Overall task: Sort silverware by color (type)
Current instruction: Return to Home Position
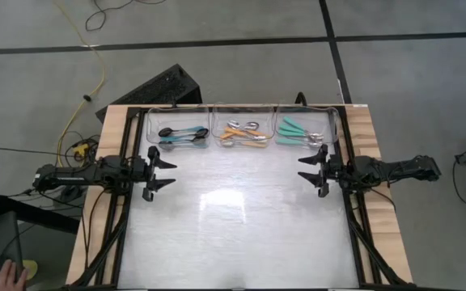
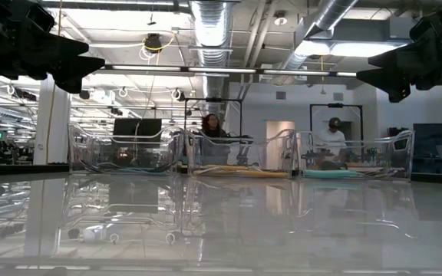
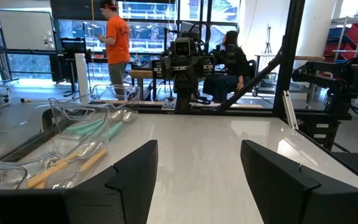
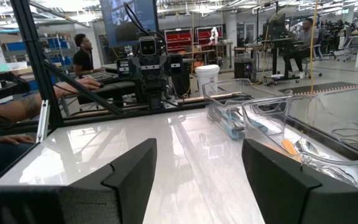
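Nearest the overhead camera are the two dark arms, reaching in from either side above the glossy white worktop (image 1: 241, 234). The left tool (image 1: 170, 174) and the right tool (image 1: 303, 168) hover over the worktop's left and right edges and face each other. Each has its fingers spread wide and holds nothing. I judge this to be a resting pose, kept out of the middle because no spoon lies loose there. Three clear plastic bins stand side by side along the far edge. The left bin (image 1: 150, 129) holds the black-bowled spoons with blue handles (image 1: 180, 136). The centre bin (image 1: 243, 107) holds the silver-bowled spoons with orange handles (image 1: 245, 133). The right bin (image 1: 332, 129) holds the silver-bowled spoons with teal-green handles (image 1: 298, 133). Each bin holds one kind, so the sorting looks finished.

From worktop height, bare glossy surface lies nearest and the bins line up beyond it. Both tools hang high at either side, well above the bins and clear of them.

Past the left tool's own fingers (image 3: 135, 180), set wide apart around empty air, the right arm faces across the worktop. Orange and teal handles show through the bin walls, and people stand in the room behind.

The right tool's fingers (image 4: 129, 174) gape just as wide, with nothing between them.
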You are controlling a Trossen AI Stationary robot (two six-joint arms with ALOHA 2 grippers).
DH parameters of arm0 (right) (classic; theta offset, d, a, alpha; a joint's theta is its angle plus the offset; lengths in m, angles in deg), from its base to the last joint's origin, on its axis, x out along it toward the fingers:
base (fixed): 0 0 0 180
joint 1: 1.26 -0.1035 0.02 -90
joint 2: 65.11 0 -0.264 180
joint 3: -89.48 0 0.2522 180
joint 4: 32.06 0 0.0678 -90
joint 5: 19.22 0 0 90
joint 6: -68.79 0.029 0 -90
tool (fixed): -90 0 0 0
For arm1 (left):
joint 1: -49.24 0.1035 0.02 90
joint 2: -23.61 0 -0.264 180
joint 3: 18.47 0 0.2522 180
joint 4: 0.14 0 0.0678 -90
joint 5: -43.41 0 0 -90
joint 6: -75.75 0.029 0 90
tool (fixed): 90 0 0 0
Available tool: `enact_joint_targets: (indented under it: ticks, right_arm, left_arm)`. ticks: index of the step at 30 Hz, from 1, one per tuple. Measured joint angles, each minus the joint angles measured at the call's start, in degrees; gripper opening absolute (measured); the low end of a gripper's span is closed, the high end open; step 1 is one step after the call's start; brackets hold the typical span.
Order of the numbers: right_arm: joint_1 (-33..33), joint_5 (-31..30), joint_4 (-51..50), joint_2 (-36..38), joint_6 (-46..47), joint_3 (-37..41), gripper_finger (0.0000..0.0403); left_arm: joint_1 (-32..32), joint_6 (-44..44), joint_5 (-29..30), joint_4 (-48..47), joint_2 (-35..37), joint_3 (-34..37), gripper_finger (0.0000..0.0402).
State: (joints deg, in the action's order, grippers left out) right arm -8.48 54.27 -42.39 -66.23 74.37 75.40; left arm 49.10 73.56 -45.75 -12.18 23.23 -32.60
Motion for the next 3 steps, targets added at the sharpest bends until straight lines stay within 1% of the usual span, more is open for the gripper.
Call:
enact_joint_targets:
  ticks: [3]
  right_arm:
    - [0.00, 0.00, -0.01, -0.01, -0.01, -0.01, 0.0265]
  left_arm:
    - [0.02, 0.00, -0.01, 0.02, 0.02, 0.00, 0.0218]
